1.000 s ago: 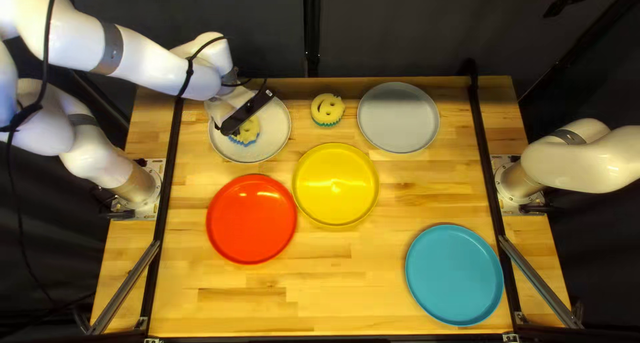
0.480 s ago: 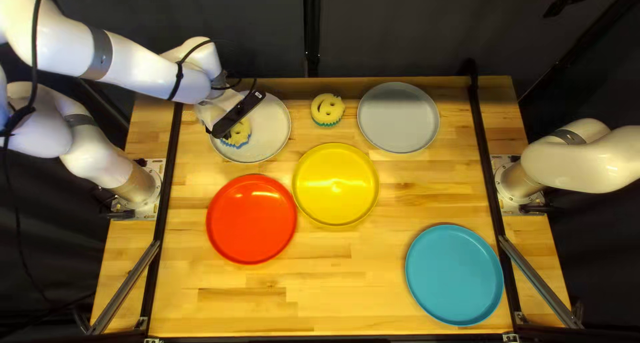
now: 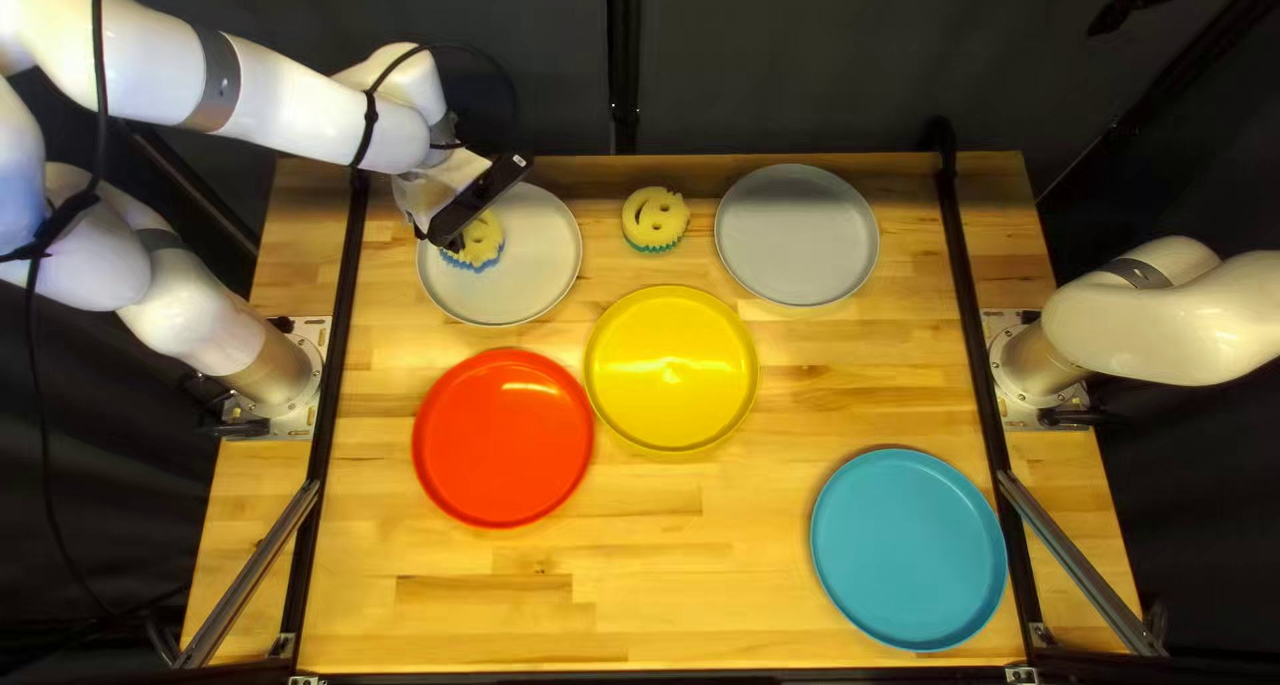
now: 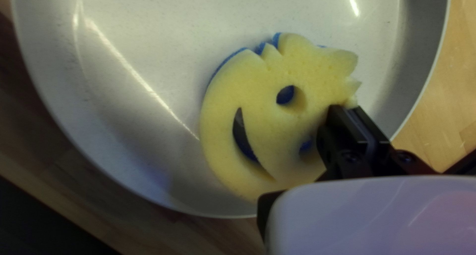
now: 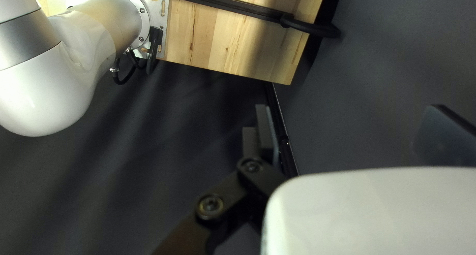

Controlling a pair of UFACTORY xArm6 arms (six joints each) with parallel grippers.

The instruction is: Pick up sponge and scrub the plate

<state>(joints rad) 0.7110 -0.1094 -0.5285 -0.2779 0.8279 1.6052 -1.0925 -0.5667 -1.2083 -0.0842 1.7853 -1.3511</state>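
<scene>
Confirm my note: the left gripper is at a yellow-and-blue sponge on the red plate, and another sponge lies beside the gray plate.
Wrong plate: the top left view shows the left gripper at the yellow-and-blue sponge on the white plate. Another sponge does lie beside the gray plate.

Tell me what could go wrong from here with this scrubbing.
The left hand grips the sponge only near its jagged edge, so the sponge might twist or slip out under drag.

Nothing is seen steadying the white plate, so it may slide along with the sponge, perhaps toward the red plate nearby.

The hand works close to the white plate's rim, so a wide stroke could bump it.
</scene>
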